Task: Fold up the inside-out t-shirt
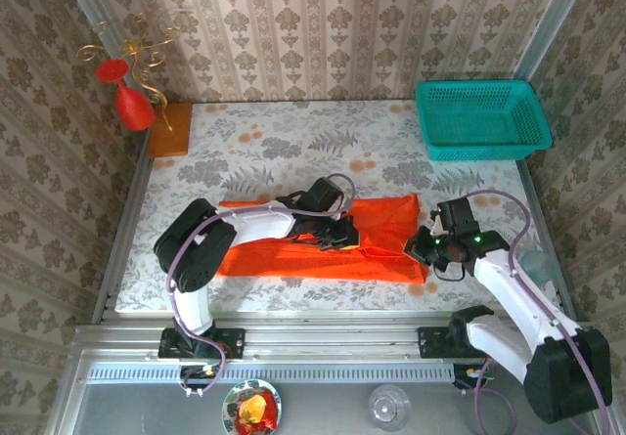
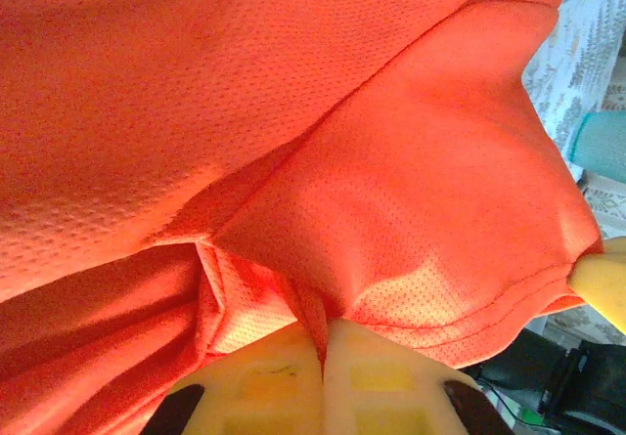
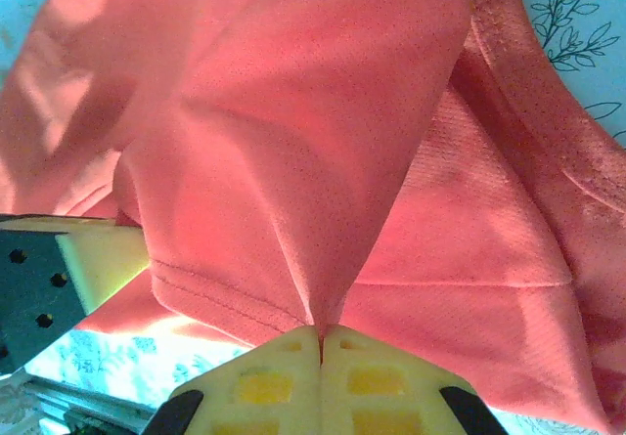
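Orange mesh cloth, the inside-out t-shirt (image 1: pixel 381 222), lies as a long flattened band on the floral worktop (image 1: pixel 293 147), stretching between the two end effectors and on past the left one. The left end effector (image 1: pixel 337 237) sits low on the middle of the band. In its wrist view, the yellow fingers (image 2: pixel 284 376) are clenched together on a pinch of fabric, and a stitched hem curves just beyond the tips. The right end effector (image 1: pixel 423 246) is at the right end of the band, by its near corner. Its wrist view shows the pads (image 3: pixel 264 381) pressed tight on a gathered fold of the shirt. Cloth fans up and away from the tips, with a double-stitched hem just beside them. A teal basket (image 1: pixel 479 117) stands well beyond the right end effector, at the far corner of the worktop. Far beyond the left end effector, a wooden block (image 1: pixel 171 127) lies at the opposite far corner, with a red ornament (image 1: pixel 132 103) by the wall next to it.
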Controlling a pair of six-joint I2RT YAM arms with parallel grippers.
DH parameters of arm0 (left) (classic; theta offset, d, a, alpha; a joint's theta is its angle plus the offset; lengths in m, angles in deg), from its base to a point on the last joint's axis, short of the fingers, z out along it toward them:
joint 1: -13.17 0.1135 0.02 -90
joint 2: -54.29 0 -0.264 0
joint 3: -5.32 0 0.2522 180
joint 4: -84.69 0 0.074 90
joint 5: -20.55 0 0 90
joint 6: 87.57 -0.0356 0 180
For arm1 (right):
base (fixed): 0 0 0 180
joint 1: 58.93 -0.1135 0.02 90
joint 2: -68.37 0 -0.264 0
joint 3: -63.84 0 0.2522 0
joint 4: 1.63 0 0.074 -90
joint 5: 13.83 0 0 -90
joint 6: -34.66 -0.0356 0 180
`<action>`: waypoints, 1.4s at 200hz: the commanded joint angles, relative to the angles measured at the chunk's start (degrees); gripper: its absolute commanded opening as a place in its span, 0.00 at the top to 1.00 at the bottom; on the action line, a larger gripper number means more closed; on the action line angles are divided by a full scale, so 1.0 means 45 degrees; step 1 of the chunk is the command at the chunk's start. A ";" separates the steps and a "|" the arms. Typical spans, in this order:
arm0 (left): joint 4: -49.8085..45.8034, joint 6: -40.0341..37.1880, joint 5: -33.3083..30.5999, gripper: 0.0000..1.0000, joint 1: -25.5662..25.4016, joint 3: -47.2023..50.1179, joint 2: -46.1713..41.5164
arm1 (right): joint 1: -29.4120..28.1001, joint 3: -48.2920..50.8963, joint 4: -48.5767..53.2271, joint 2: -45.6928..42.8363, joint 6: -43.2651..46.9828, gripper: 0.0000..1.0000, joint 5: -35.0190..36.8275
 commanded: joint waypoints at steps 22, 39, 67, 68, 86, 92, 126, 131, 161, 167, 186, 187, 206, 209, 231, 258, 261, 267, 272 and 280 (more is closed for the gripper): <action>-0.0356 -0.0355 0.0295 0.98 -0.0026 -0.0009 -0.0323 | 0.0049 0.0390 0.1719 -0.1035 -0.0483 1.00 -0.0429; -0.0276 -0.0372 0.0535 0.97 -0.0046 0.0117 -0.0146 | 0.0042 0.0774 0.1779 -0.1310 -0.0599 1.00 -0.0312; 0.0073 -0.0282 0.0935 0.93 -0.0081 0.0354 0.0374 | 0.0059 0.1758 0.0841 -0.0879 -0.0779 1.00 -0.0204; 0.0088 -0.0279 0.0939 0.93 -0.0089 0.0359 0.0384 | 0.0059 0.1772 0.0821 -0.0851 -0.0770 1.00 -0.0182; 0.0181 -0.0266 0.1330 0.87 -0.0095 0.0381 0.0375 | 0.0071 0.1707 0.0726 -0.0304 -0.0619 0.95 -0.0236; 0.0165 -0.0304 0.1319 0.84 -0.0075 0.0384 0.0225 | 0.0064 0.1557 0.0872 -0.0258 -0.0568 0.89 -0.0205; -0.0450 -0.0591 0.1133 0.72 0.0386 0.0626 -0.1044 | 0.0125 0.0217 0.2166 -0.0597 -0.0022 0.56 0.1336; -0.0640 -0.0685 0.1111 0.72 0.0524 0.0685 -0.1253 | 0.0168 -0.0018 0.2255 -0.0579 0.0107 0.55 0.1558; -0.2291 -0.1776 0.0471 0.71 0.1764 0.0994 -0.2520 | 0.0981 -0.1466 0.2022 0.0600 0.1196 0.54 0.2086; -0.2718 -0.2104 0.0334 0.72 0.2122 0.1042 -0.2703 | 0.1202 -0.1804 0.1849 0.1035 0.1452 0.54 0.2032; -0.4163 -0.3298 -0.0320 0.76 0.3265 0.1205 -0.3124 | 0.1626 -0.2859 0.1205 0.2487 0.2137 0.55 0.1954; -0.4237 -0.3359 -0.0352 0.77 0.3352 0.1224 -0.3142 | 0.1643 -0.2919 0.1169 0.2570 0.2172 0.55 0.1942; -0.5112 -0.4420 -0.0901 0.81 0.4806 0.1474 -0.3296 | 0.1843 -0.4010 0.0601 0.4240 0.2656 0.56 0.1801; -0.5229 -0.4576 -0.0984 0.81 0.5016 0.1509 -0.3297 | 0.1871 -0.4217 0.0529 0.4517 0.2712 0.56 0.1768; -0.5710 -0.5530 -0.1360 0.82 0.6641 0.1625 -0.2990 | 0.1914 -0.5374 0.0010 0.6521 0.3099 0.53 0.1273; -0.5494 -0.6192 -0.1467 0.82 0.7989 0.1843 -0.2203 | 0.1914 -0.6215 -0.1181 0.8385 0.3146 0.52 0.0132; -0.5470 -0.6252 -0.1482 0.82 0.8117 0.1848 -0.2086 | 0.1914 -0.6277 -0.1332 0.8538 0.3115 0.51 0.0016; -0.5430 -0.6355 -0.1527 0.82 0.8353 0.1859 -0.1871 | 0.1914 -0.6393 -0.1566 0.8904 0.3072 0.51 -0.0131; -0.5396 -0.6429 -0.1615 0.83 0.8541 0.1868 -0.1676 | 0.1914 -0.6504 -0.1670 0.9186 0.3028 0.51 -0.0150; -0.5283 -0.6545 -0.1747 0.83 0.8812 0.1936 -0.1419 | 0.1915 -0.6683 -0.1719 0.9617 0.3027 0.51 -0.0036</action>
